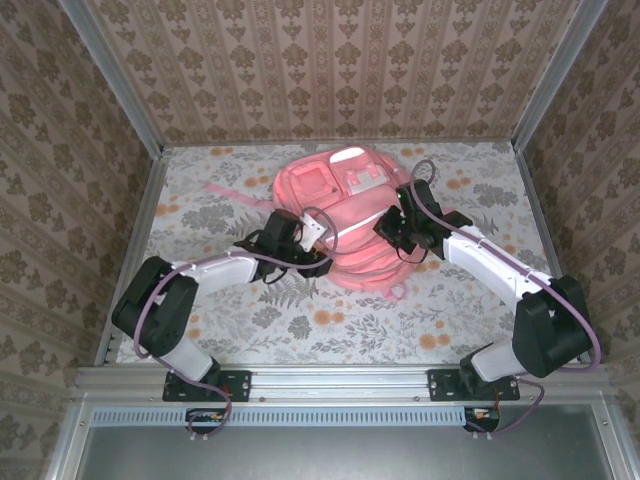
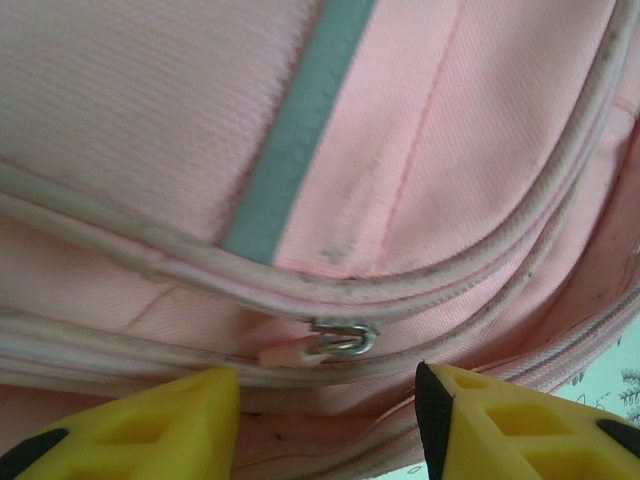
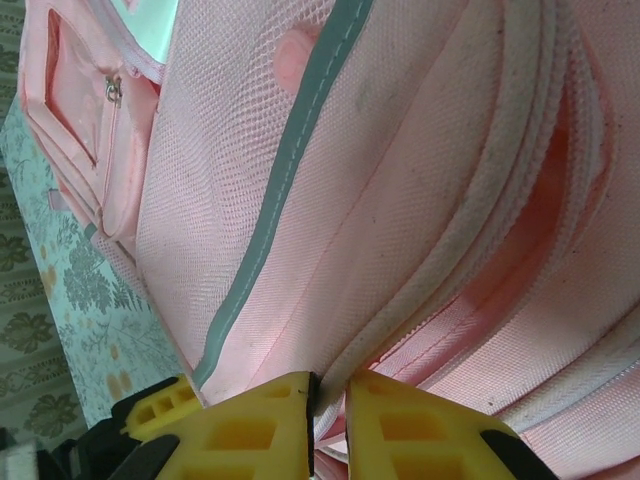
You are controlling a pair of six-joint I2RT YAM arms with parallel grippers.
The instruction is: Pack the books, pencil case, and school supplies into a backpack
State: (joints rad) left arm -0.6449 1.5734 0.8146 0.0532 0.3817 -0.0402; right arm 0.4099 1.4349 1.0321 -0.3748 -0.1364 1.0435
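Backpack (image 1: 345,215), salmon-pink, lying flat on the floral table cover (image 1: 450,310), toward the far middle, between the two arms. By far the largest item in sight. White patches on its far panel, a pink strap (image 1: 228,190) trailing off to the left, a pale grey-green stripe (image 2: 300,130) running across the front.

Left gripper (image 2: 322,382) low against the near-left edge of the bag. Yellow fingers (image 2: 180,420) spread apart, released, gripping nothing. Just beyond the gap, a small metal zipper pull (image 2: 342,340) with a pink tab, lying along a closed zip line under a ridge of whitish piping. Clear of both fingers.

Right gripper (image 3: 328,388) at the bag's right side, pressed into the fabric. Yellow fingers (image 3: 250,430) clenched almost together, pinching a ridge of whitish piping (image 3: 440,260) on the backpack. Next to that ridge, a strip of deeper pink showing between two seams. Further along in the right wrist view, a flat front pocket (image 3: 75,130) with its own small zipper pull (image 3: 113,90), and floral cover beyond the bag's edge.
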